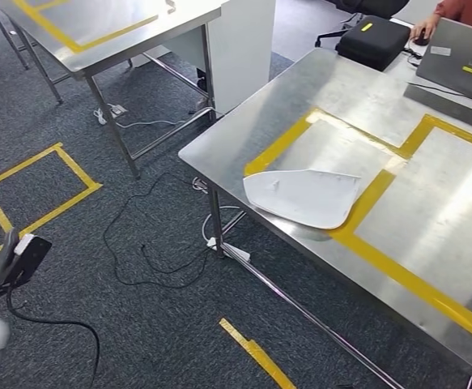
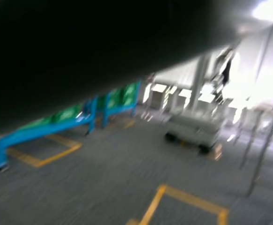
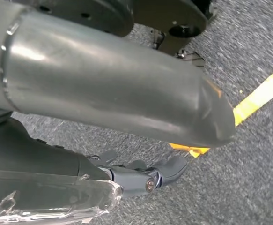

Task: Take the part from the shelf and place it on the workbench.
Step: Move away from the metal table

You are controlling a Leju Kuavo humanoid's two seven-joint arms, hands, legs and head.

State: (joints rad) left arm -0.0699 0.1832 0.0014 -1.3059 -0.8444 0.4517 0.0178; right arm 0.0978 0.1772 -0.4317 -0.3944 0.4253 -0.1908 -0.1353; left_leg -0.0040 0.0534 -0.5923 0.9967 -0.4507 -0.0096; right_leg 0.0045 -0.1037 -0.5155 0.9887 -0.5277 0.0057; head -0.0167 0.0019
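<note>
1. Since the white part (image 1: 300,197) already lies flat on the steel workbench (image 1: 367,97), the main work of the task looks done, as far as these pictures allow a judgement.
2. That part sits near the bench's near-left corner, inside the left bay of the yellow tape outline (image 1: 367,215), with its right tip touching or overlapping the tape strip between the two bays.
3. No hand touches the part; it rests alone on the bench top.
4. What seems left is little: the arms drop to the robot's sides and, perhaps, it steps back from the bench.
5. The left hand (image 1: 1,259) hangs low at the far left of the head view, over the grey carpet (image 1: 159,324) and well apart from the bench. Dark fingers show beside the wrist camera box, with nothing visible in them, but I cannot tell whether they are spread or curled.
6. The left wrist view is badly blurred, showing carpet, yellow floor tape and blue frames in the distance.
7. The right hand (image 3: 142,176) hangs beside a silver tube of the robot's own body in the right wrist view, above carpet crossed by a yellow floor line (image 3: 258,96). Its fingers lie fairly straight and loosely apart, and they hold nothing.
8. A second steel table (image 1: 116,24) stands to the far left, loose cables (image 1: 154,251) trail on the floor between the two, and a person's hand (image 1: 426,31) rests by a black case (image 1: 373,40) and a laptop (image 1: 459,61) at the far right.
</note>
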